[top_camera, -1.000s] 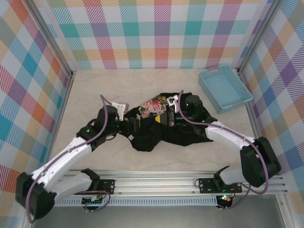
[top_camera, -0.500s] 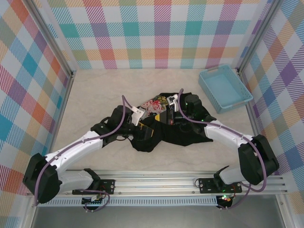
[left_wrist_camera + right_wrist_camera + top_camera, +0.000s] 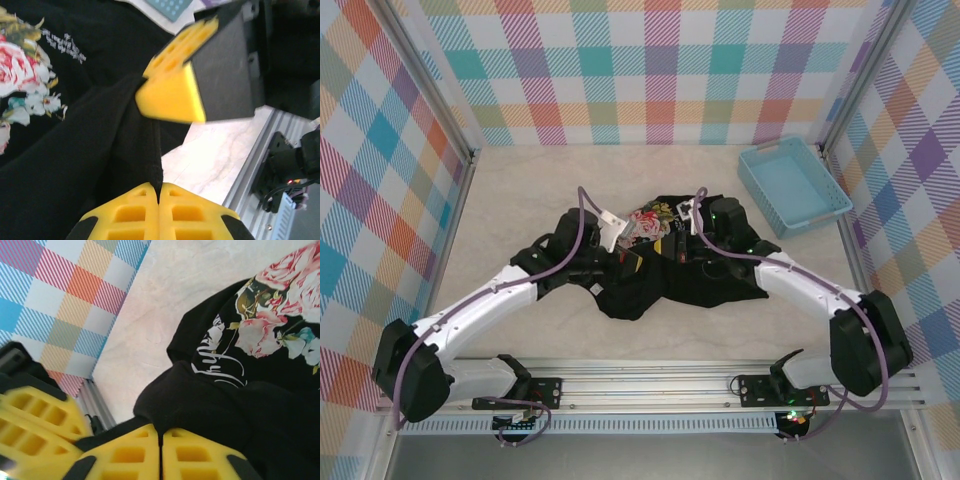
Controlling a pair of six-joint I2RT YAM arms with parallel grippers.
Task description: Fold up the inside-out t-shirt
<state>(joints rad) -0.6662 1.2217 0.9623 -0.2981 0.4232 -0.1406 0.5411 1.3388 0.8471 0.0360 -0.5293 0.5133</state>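
Note:
The inside-out t-shirt [image 3: 670, 278] lies crumpled in a black heap mid-table, its flower print [image 3: 645, 222] facing up at the far side. My left gripper [image 3: 628, 262] sits at the heap's left part, and in the left wrist view it [image 3: 159, 189] is shut on a raised ridge of the black cloth [image 3: 130, 145]. My right gripper [image 3: 673, 247] is close beside it over the shirt's middle. Seen from the right wrist, it [image 3: 160, 436] has its jaws together with a fold of the shirt [image 3: 200, 400] bulging at the tips.
A light blue tray [image 3: 792, 187] stands at the back right by the checked wall. The two grippers are a few centimetres apart; the right one's yellow fingertip [image 3: 172, 90] hangs just over the left one's grip. Bare table surrounds the shirt.
My left gripper moved right onto the shirt and closed on a cloth ridge. The right gripper stayed near the print, nearly still.

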